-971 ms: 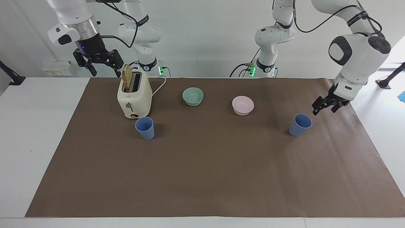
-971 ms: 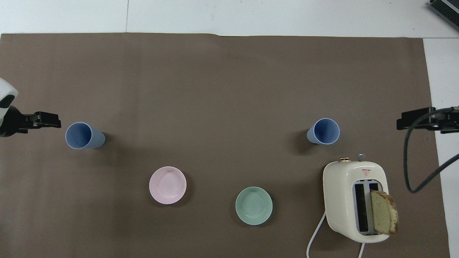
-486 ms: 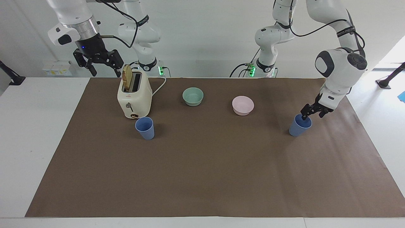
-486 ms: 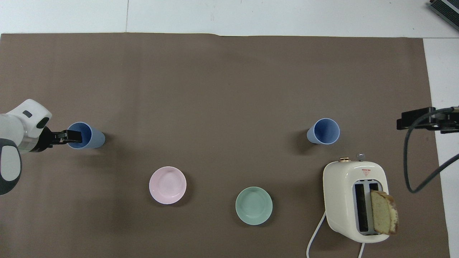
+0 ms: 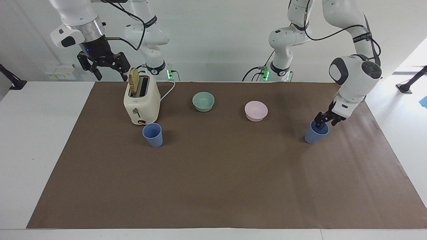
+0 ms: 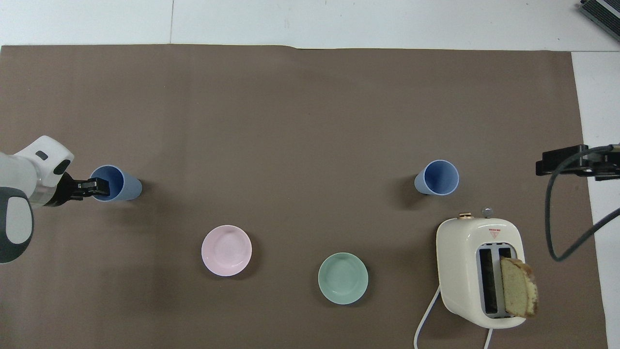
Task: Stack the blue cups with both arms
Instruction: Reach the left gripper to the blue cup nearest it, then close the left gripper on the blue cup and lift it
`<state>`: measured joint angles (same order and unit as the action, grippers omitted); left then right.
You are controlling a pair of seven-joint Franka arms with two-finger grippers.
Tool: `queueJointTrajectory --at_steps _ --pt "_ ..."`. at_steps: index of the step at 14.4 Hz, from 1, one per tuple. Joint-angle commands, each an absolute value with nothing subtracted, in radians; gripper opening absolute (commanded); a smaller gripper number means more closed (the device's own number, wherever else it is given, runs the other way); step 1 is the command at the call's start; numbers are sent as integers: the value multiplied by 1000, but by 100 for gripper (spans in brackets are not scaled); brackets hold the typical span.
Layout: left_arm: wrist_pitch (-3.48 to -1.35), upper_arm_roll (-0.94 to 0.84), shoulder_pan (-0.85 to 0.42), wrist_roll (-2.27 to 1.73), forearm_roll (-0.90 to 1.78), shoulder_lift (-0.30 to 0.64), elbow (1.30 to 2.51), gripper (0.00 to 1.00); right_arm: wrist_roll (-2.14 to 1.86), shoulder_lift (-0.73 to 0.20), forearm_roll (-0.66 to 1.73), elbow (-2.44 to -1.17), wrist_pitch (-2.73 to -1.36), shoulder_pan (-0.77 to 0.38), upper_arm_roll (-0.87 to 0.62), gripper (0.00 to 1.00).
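One blue cup (image 5: 315, 134) stands upright toward the left arm's end of the table, also in the overhead view (image 6: 118, 183). My left gripper (image 5: 324, 124) is low at its rim and open, one finger inside the cup and one outside it; it also shows in the overhead view (image 6: 92, 187). The other blue cup (image 5: 153, 134) stands upright just in front of the toaster, farther from the robots, also seen from overhead (image 6: 437, 177). My right gripper (image 5: 111, 75) waits open and empty in the air beside the toaster; its tip shows in the overhead view (image 6: 557, 162).
A cream toaster (image 5: 141, 101) with a bread slice (image 5: 134, 81) sticking up stands toward the right arm's end, its cord trailing toward the robots. A green bowl (image 5: 203, 101) and a pink bowl (image 5: 256, 110) sit between the cups, nearer to the robots. Brown paper (image 5: 213, 186) covers the table.
My left gripper has moved from beside the blue cup onto its rim and dropped lower, one finger now inside. The cup has not moved. The right arm has stayed still.
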<state>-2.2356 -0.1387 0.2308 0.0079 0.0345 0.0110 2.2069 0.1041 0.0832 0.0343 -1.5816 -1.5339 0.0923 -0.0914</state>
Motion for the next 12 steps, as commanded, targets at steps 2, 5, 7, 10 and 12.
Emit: queueJointTrajectory --at_steps 2,5,7,10,12 --pt "-2244 -138 230 15 126 26 2179 0 84 101 57 -1603 -1546 104 -95 100" --pt "-2221 -138 229 8 129 41 2117 0 84 101 57 -1603 -1548 104 -95 100" --pt "-2166 -149 227 -12 129 35 2038 0 84 101 57 -1603 -1546 104 -95 100" --pt "-2076 -150 125 -185 112 49 1893 0 84 101 57 -1603 -1546 104 -95 100" --pt "-2072 -150 31 -326 34 72 1853 0 84 101 57 -1603 -1546 104 -95 100"
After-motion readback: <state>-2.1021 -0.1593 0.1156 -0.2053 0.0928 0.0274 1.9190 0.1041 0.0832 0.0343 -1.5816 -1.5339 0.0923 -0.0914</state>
